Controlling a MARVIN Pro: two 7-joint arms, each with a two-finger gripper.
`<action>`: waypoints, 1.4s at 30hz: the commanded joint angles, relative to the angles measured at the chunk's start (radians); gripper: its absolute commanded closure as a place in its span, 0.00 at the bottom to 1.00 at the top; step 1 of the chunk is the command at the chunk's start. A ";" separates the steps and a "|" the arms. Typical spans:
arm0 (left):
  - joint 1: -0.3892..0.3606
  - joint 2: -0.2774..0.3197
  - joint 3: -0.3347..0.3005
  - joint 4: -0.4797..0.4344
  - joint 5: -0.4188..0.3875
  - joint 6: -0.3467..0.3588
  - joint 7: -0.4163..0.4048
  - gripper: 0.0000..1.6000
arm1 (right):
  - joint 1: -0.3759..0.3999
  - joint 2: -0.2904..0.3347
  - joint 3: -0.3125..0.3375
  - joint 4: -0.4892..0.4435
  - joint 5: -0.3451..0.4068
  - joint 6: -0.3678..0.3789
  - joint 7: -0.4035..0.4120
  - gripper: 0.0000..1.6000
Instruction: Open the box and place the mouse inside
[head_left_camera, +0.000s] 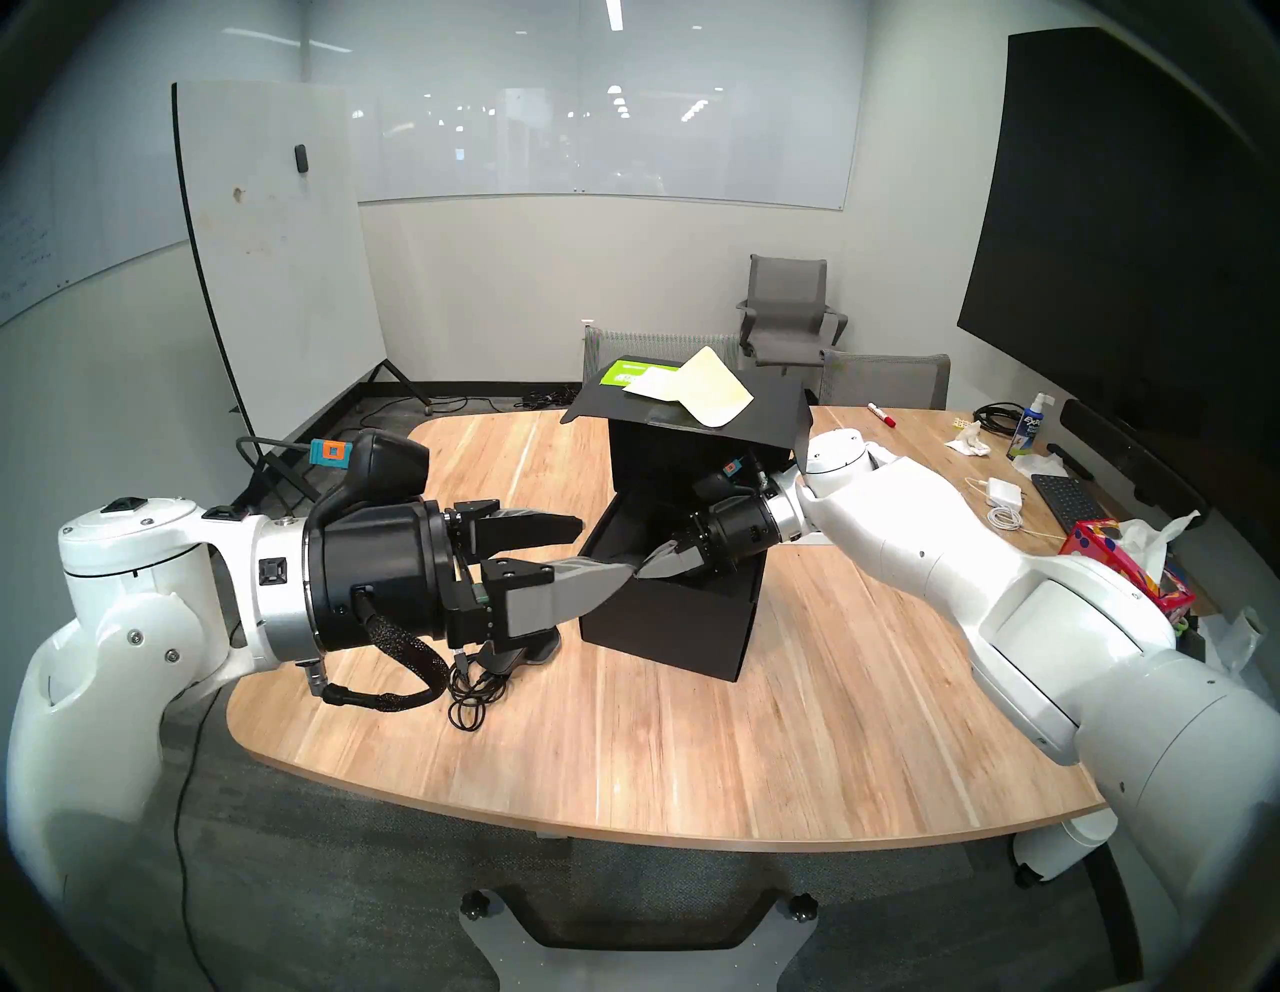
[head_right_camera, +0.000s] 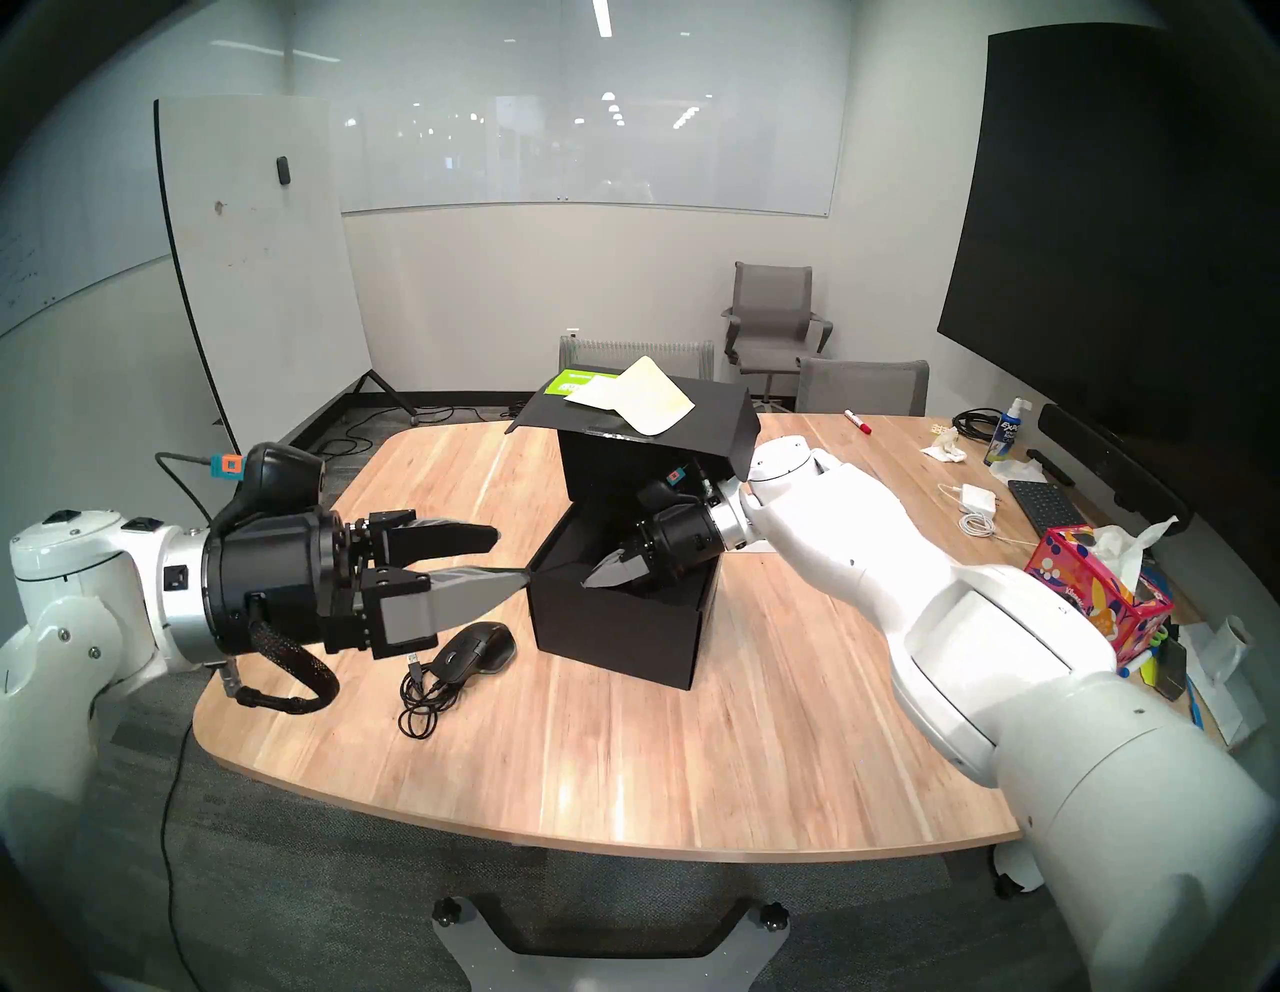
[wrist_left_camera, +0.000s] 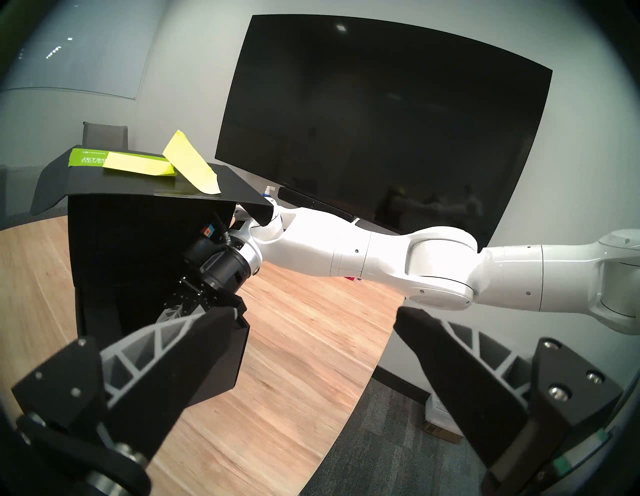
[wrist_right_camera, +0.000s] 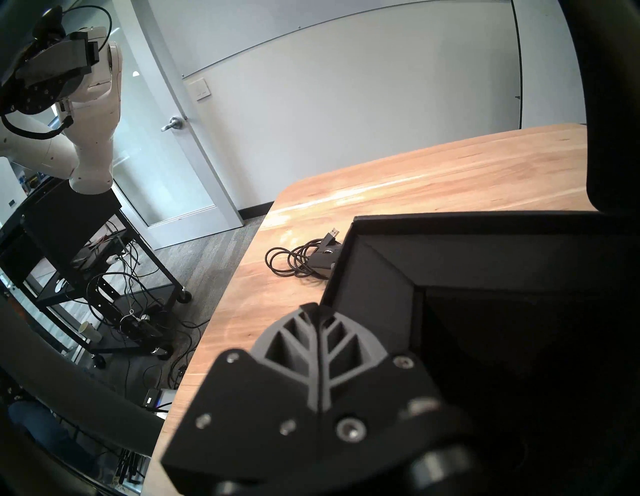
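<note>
The black box (head_left_camera: 665, 623) stands mid-table with its flap lid (head_left_camera: 762, 415) raised, resting on my right arm. Cream and green stickers sit on the lid (wrist_left_camera: 138, 162). My right gripper (head_left_camera: 647, 564) is shut and empty, reaching into the box's open top near its left rim (wrist_right_camera: 374, 284). My left gripper (head_left_camera: 602, 547) is open and empty, hovering left of the box (head_right_camera: 616, 630). The black mouse (head_right_camera: 478, 648) lies on the table below the left gripper (head_right_camera: 511, 554), its coiled cable (head_right_camera: 422, 700) beside it. In the head left view the mouse (head_left_camera: 526, 644) is mostly hidden.
The wooden table (head_left_camera: 623, 762) holds a red floral tissue box (head_right_camera: 1094, 589), a black keyboard (head_right_camera: 1046, 502), a white charger (head_right_camera: 976, 499), a spray bottle (head_left_camera: 1028, 426) and a red marker (head_left_camera: 881, 415) at the right. Grey chairs stand behind; a whiteboard stands at the back left.
</note>
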 joint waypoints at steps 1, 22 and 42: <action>0.000 0.000 -0.004 -0.007 0.002 -0.001 0.001 0.00 | 0.040 -0.034 0.000 0.009 0.010 -0.017 -0.001 0.07; -0.001 -0.001 -0.004 -0.007 0.003 0.000 0.001 0.00 | 0.073 -0.023 -0.002 0.010 0.018 -0.037 -0.001 0.00; -0.001 -0.001 -0.004 -0.007 0.004 0.001 0.001 0.00 | 0.074 0.016 -0.016 -0.067 0.032 -0.008 -0.001 0.00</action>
